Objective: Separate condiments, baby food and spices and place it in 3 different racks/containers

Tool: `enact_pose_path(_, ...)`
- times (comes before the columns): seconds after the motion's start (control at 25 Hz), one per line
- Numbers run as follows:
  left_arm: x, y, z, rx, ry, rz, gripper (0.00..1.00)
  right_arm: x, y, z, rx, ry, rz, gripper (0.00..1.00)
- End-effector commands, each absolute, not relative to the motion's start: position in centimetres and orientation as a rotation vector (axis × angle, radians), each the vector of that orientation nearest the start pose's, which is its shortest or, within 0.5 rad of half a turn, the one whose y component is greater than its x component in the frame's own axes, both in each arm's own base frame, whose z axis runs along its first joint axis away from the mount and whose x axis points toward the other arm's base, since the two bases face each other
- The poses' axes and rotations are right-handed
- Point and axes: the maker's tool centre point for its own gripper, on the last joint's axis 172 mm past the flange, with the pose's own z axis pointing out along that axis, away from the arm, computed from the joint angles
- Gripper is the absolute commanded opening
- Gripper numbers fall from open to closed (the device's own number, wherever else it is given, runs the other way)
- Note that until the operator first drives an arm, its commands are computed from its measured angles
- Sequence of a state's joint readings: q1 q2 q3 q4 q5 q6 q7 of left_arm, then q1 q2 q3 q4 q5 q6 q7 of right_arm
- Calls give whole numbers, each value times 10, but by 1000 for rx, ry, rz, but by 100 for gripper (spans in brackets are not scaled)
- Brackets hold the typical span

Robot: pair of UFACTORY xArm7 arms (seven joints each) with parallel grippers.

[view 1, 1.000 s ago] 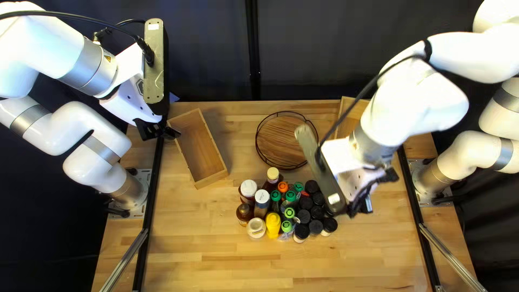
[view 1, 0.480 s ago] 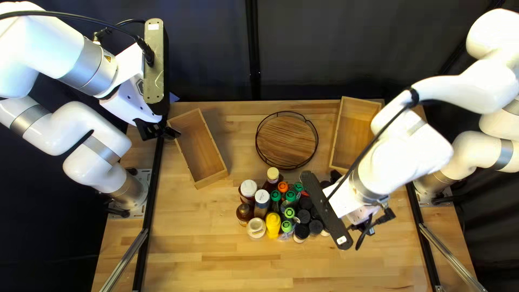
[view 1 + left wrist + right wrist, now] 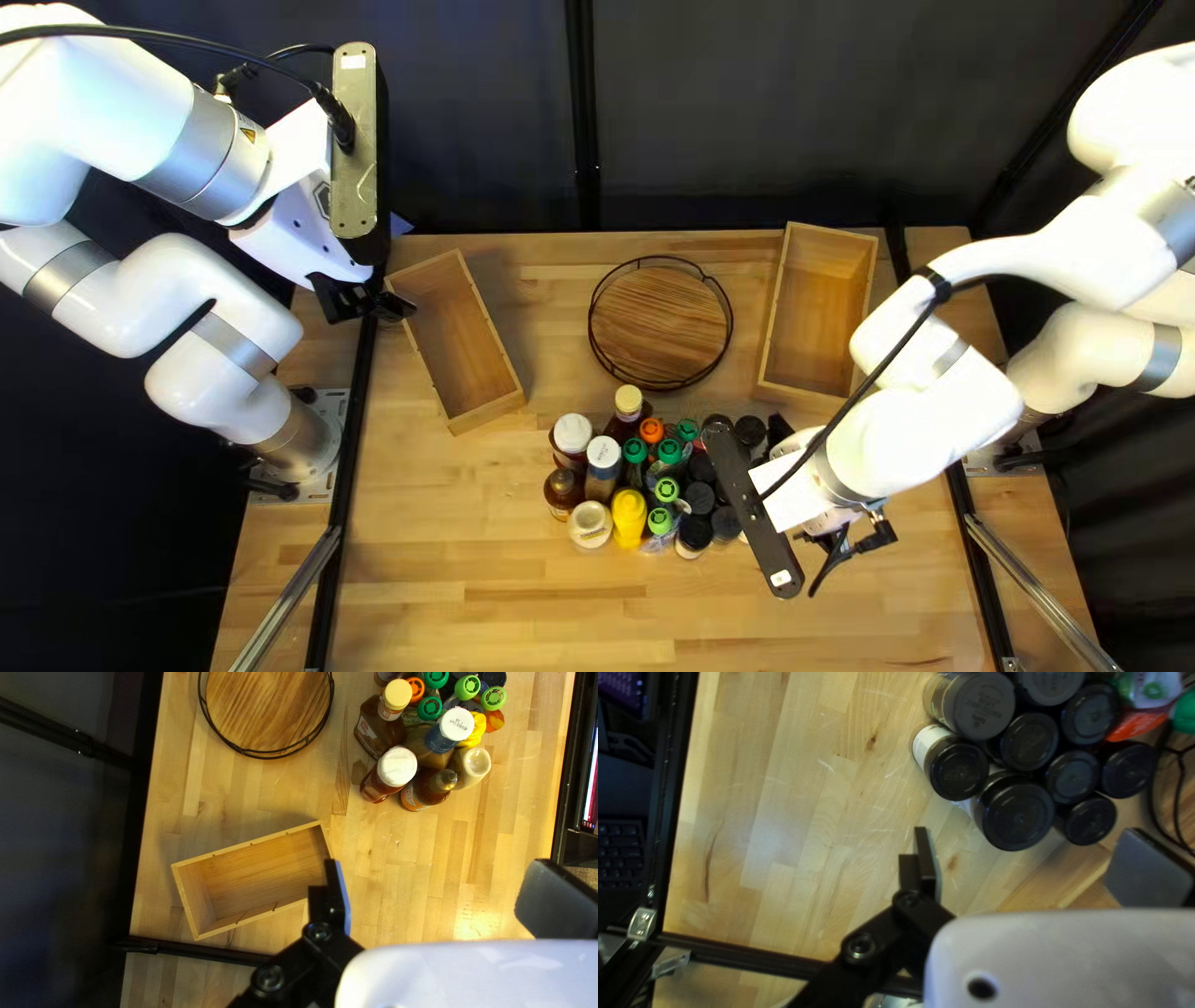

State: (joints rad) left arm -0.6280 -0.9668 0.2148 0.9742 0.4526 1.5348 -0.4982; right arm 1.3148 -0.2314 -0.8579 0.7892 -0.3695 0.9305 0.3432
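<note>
My left gripper (image 3: pixel 376 303) is raised by the left wooden box (image 3: pixel 463 339); in the left wrist view my left gripper (image 3: pixel 436 886) is open and empty. My right gripper (image 3: pixel 781 431) is partly hidden by its arm, beside the black-capped spice jars (image 3: pixel 698 499). In the right wrist view my right gripper (image 3: pixel 1033 865) stands open, the black-capped jars (image 3: pixel 1014 814) just ahead of its fingers. Baby food pouches with green and orange caps (image 3: pixel 669 452) stand between the jars and the condiment bottles (image 3: pixel 603 464). The round wire-rimmed rack (image 3: pixel 660 326) and right wooden box (image 3: pixel 818 311) hold nothing visible.
Black rails (image 3: pixel 342 461) run along both table sides. My right forearm and its cable pass over the table's right part, near the right box. In the right wrist view a keyboard (image 3: pixel 620 852) lies beyond the table's edge.
My right arm has swung toward the table's near edge and turned, uncovering the right wooden box but covering several black-capped jars. My left arm and the containers have stayed put.
</note>
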Motion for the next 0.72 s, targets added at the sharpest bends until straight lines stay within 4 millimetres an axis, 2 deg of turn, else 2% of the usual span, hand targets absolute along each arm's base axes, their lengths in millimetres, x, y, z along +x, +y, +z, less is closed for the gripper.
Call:
enact_pose_path(0.04, 291, 12, 454, -2996, -153, -709, 100, 387, 138, 138, -3203, -517, -119, 100)
enact_pose_path(0.24, 291, 12, 454, -2996, -153, -709, 100, 385, 128, 121, -3200, -495, -108, 100)
enact_pose_path(0.68, 291, 12, 454, -2996, -153, -709, 100, 389, 118, 112, -3174, -492, -120, 100)
enact_pose_path(0.72, 291, 12, 454, -2996, -153, -709, 100, 390, 117, 111, -3171, -493, -124, 98)
